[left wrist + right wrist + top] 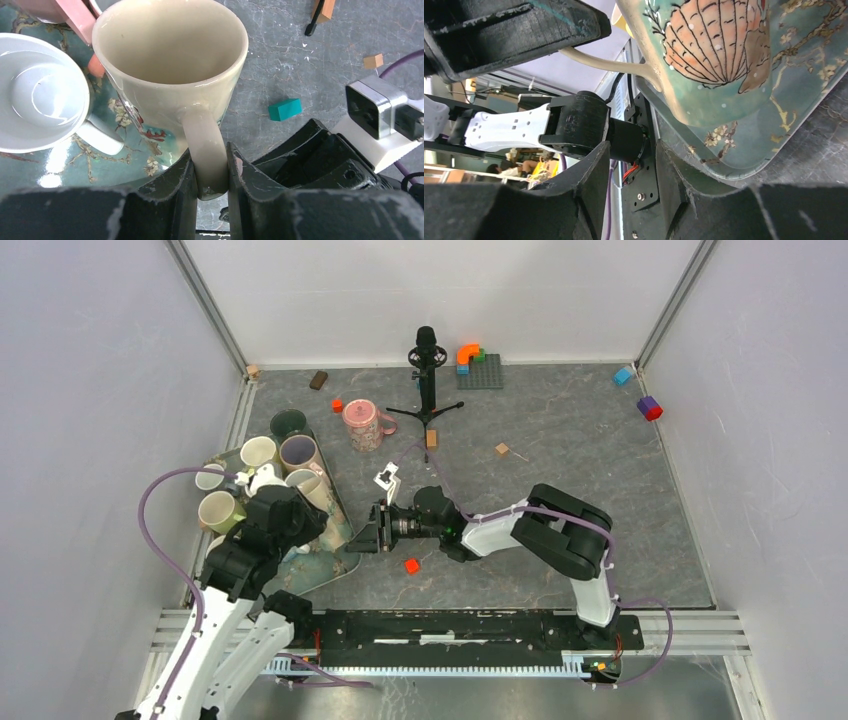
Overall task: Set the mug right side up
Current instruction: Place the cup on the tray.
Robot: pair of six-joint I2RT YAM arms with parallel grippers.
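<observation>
- Left gripper [210,164]: jaws narrow, pinched on the handle [207,135] of the mug [170,55]. The pads sit on the two flanks of the loop, low down.
- Mug: over the teal tray [774,125], near the edge that faces the right arm. Its mouth is turned up toward the left wrist camera and its shell-painted side faces the right wrist camera. It is still tipped far over. I cannot tell whether the base touches the tray.
- Right gripper [633,150]: above the tray's rim, just beside the left gripper. Its jaws stand narrowly apart with nothing seen between them. The rim lies below one fingertip.
- Judgement: the turn is only partly done. What is left is turning the mug further upright, seating the base flat and letting go.
- Risk 1: the handle is round and glazed, so the mug can pivot in the pinch. If released before the base is flat, it may tip.
- Risk 2: the white mug [40,95] stands just beside it, and a sideways swing would knock it.
- Risk 3: the base is close to the raised rim. Landing half on the rim would leave it leaning, and it may roll off.
- Risk 4: the two grippers are crowded together. The right fingers could nudge the tray or strike the left fingers, shifting the surface under the mug.
</observation>
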